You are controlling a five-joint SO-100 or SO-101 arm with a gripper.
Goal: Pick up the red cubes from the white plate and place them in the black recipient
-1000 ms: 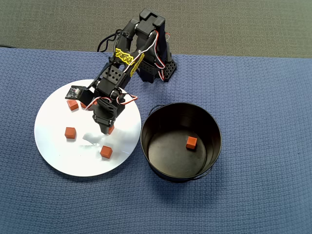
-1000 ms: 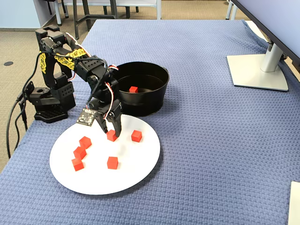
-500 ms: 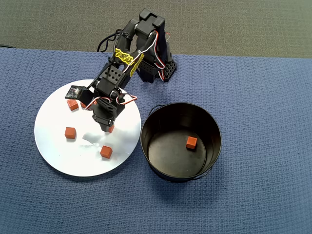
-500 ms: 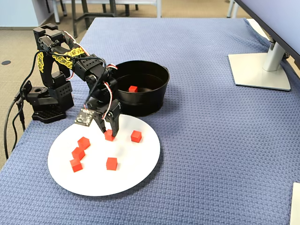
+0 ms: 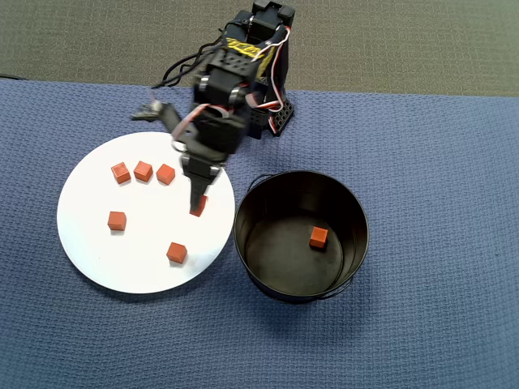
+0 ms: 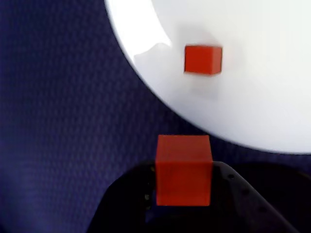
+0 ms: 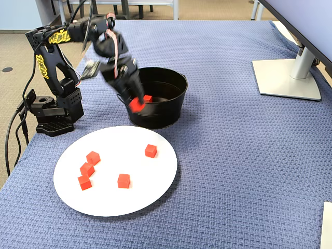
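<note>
overhead, low oblique, close wrist views

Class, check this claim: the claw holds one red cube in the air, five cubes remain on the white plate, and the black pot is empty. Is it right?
Not quite. The black pot is not empty: the overhead view shows one red cube already lying on its floor. The rest stands: the claw holds a cube in the air, and five cubes remain on the white plate.

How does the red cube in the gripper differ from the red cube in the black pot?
The held cube is shut between the fingers of the gripper and hangs in the air; the cube in the pot lies free on the floor of the black pot. In the overhead view, the held cube is above the white plate, not yet over the pot. Both look the same colour and size.
</note>
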